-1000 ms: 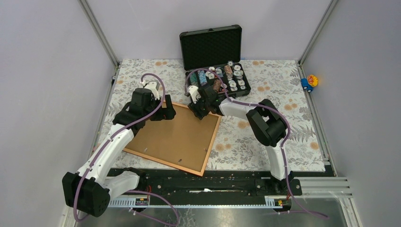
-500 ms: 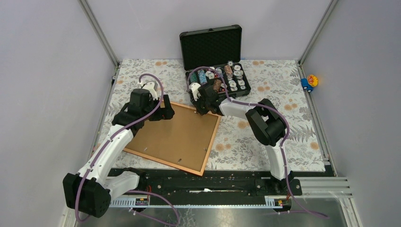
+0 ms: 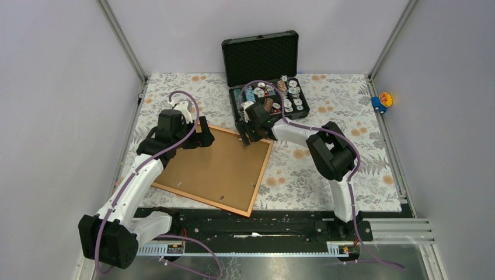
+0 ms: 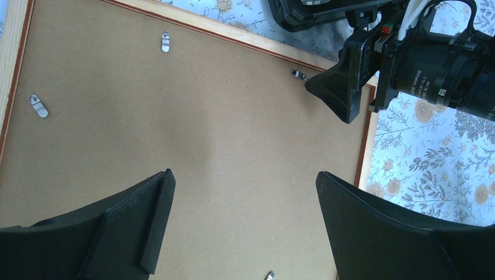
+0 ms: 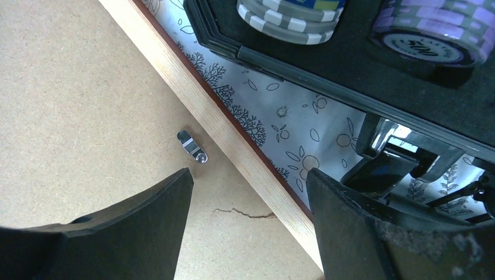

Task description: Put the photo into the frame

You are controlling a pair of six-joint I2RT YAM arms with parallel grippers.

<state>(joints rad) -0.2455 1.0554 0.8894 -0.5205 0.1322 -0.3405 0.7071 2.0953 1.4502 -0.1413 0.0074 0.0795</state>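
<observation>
Two arms reach out from the near edge of the table (image 3: 350,105), which is covered by a flowered cloth. Just beyond their bases, the frame (image 3: 261,178) lies flat and face down, turned at an angle, with its brown backing board (image 3: 219,166) facing up and filling the opening. Small metal clips (image 4: 166,41) sit along the inside of the wooden edge. The left gripper (image 4: 245,177) hangs over the far left corner of the frame, and its fingers (image 4: 140,221) are spread wide with only bare board between them. The right gripper (image 5: 250,175) is low over the far right corner, and its fingers (image 5: 146,221) are also spread, holding nothing; one clip (image 5: 192,146) lies just ahead of them, beside a thin crack (image 5: 242,213) in the board. Just past that corner stands an open black case (image 3: 261,55), lid upright, its tray holding stacks of chips (image 3: 286,93). Farther right, off the cloth by the wall, sits a small blue and yellow toy (image 3: 382,100).
</observation>
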